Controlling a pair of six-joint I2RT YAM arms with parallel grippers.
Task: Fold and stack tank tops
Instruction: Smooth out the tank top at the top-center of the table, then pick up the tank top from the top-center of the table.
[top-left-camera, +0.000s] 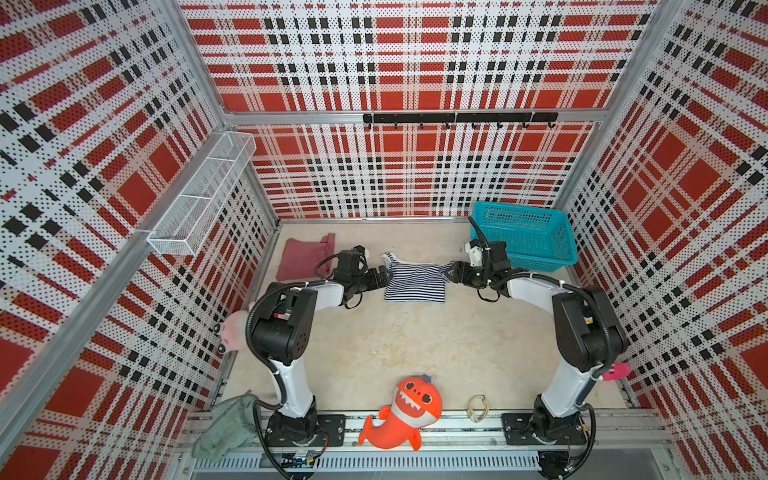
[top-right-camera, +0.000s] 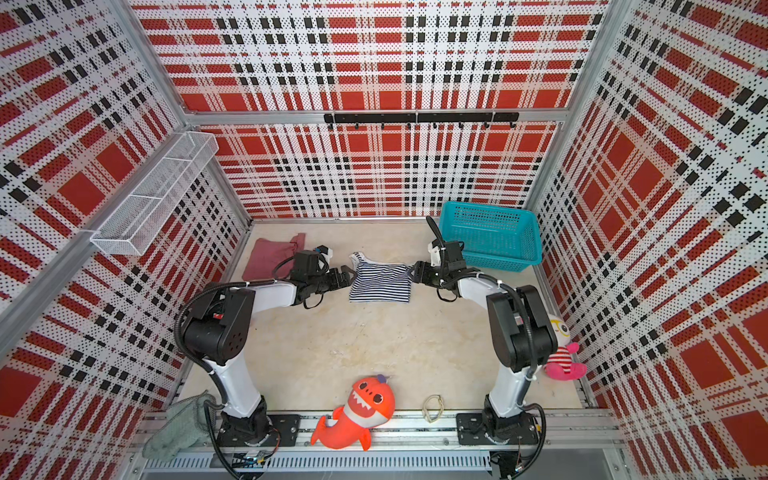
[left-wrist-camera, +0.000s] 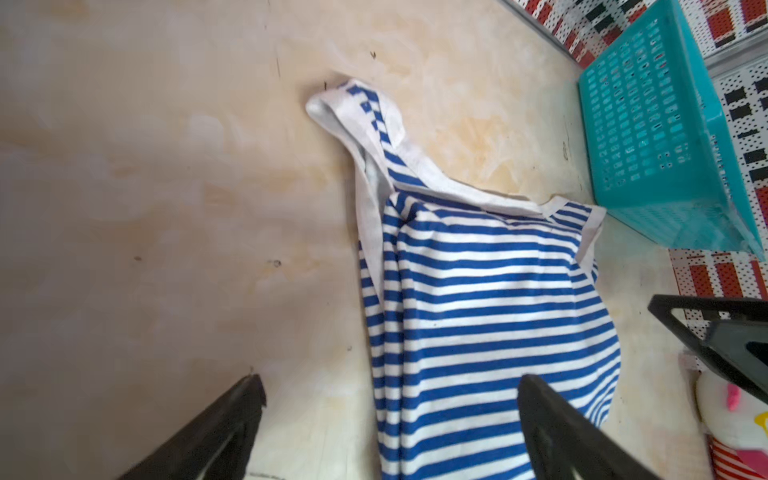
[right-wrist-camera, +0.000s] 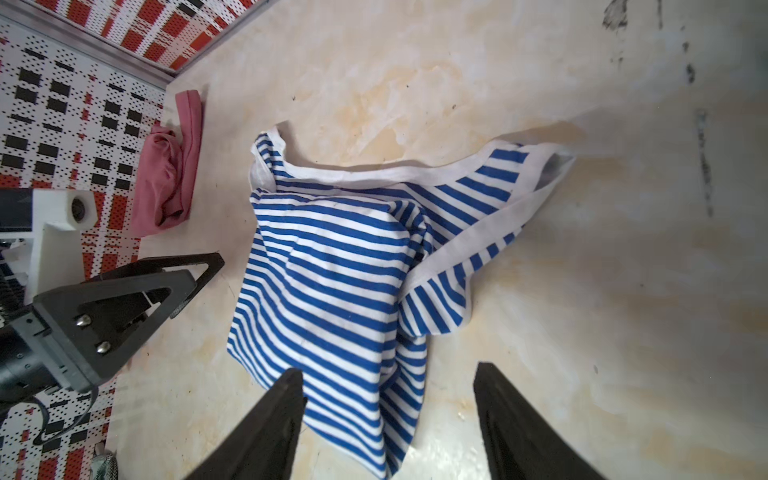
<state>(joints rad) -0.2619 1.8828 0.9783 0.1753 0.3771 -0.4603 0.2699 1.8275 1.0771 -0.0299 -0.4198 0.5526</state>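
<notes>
The striped tank top (top-left-camera: 415, 280) (top-right-camera: 380, 282) lies partly folded on the table at mid back, one strap sticking out toward the back wall. My left gripper (top-left-camera: 384, 275) (left-wrist-camera: 390, 380) is open at its left edge, the fingers apart over cloth (left-wrist-camera: 478, 311) and bare table. On the opposite edge my right gripper (top-left-camera: 451, 272) (right-wrist-camera: 388, 370) is open too, with the cloth's (right-wrist-camera: 332, 270) edge lying loose between its fingers. The rose-maroon tank top (top-left-camera: 301, 259) (right-wrist-camera: 166, 183) lies bunched at the back left, behind my left wrist.
A teal basket (top-left-camera: 528, 237) stands at the back right, close behind my right wrist. An orange shark plush (top-left-camera: 403, 411), a grey-green towel (top-left-camera: 228, 424) and a small loop (top-left-camera: 478, 409) lie along the front rail. Plush toys sit by the left (top-left-camera: 232, 332) and right (top-right-camera: 561, 353) walls.
</notes>
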